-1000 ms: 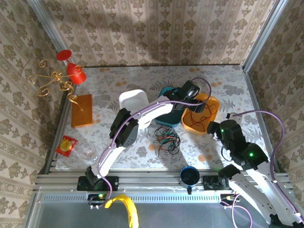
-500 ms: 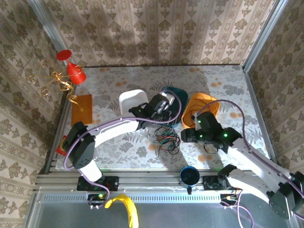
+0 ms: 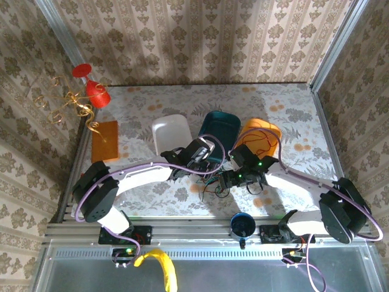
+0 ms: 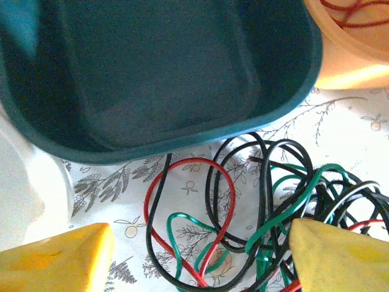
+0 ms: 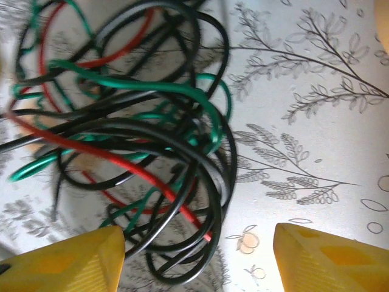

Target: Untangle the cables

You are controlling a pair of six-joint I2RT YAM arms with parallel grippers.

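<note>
The cables (image 3: 214,182), thin red, black and green wires, lie in one tangled heap on the patterned table in front of the bins. My left gripper (image 3: 205,170) hangs over the heap's far-left side and my right gripper (image 3: 232,180) over its right side. In the left wrist view the cables (image 4: 194,160) loop between the yellow fingertips (image 4: 61,261) of the open left gripper (image 4: 200,261). In the right wrist view the cables (image 5: 140,85) spread between the yellow fingertips (image 5: 334,255) of the open right gripper (image 5: 200,258), pinched by neither. One red cable (image 3: 261,146) lies in the orange bin.
A white bin (image 3: 170,131), a teal bin (image 3: 219,121) and an orange bin (image 3: 270,131) stand in a row just behind the heap. A blue cup (image 3: 242,225) sits at the near edge. An orange card (image 3: 104,140) and a gold-and-red ornament (image 3: 91,94) are at the left.
My left gripper came back from over the orange bin to the heap. My right arm swung in from the right side to the heap. The heap has stayed in place.
</note>
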